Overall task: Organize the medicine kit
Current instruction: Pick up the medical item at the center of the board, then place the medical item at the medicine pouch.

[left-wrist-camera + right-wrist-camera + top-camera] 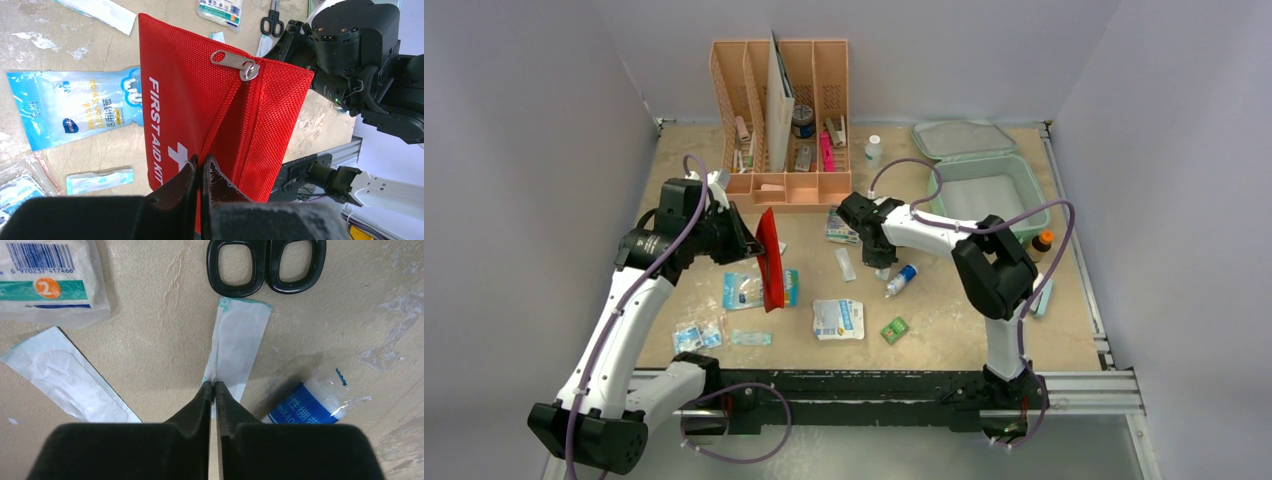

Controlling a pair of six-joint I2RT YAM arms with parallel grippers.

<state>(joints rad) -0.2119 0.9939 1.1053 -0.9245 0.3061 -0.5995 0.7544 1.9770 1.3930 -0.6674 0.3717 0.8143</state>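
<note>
**Green case lies open at the back right while both arms work mid-desk**

The medicine kit (pixel 999 185) sits in the upper right of the top view, opened flat and facing up. Its lid (pixel 964 138) is laid back toward the rear wall. Base and lid together make a long shape running up and down the frame, with the lid end leaning slightly to the upper left. The pale lining of the base looks bare.

The base's right side is close to the rail along the desk (pixel 954 330) edge. An orange-capped bottle (pixel 1044 240) stands just beside its lower right corner. A small white bottle (pixel 873 150) stands left of the lid, between it and the peach organizer (pixel 781 110) at upper centre. The right arm's elbow and cable cross in front of the base's near rim. There is bare desk below the case toward the lower right.

The right gripper (pixel 215 386) is at mid-frame, jaws closed to a thin slit on the near end of a plaster strip (pixel 240 340). Black scissors (pixel 265 265) lie just beyond the strip's far end, and a blue-labelled bandage roll (pixel 305 402) is beside it on the right.

Left of centre, the left gripper (pixel 201 165) has its jaws pinched tight on the edge of a red first-aid pouch (pixel 210 110). The pouch is held on edge above scattered packets.
</note>
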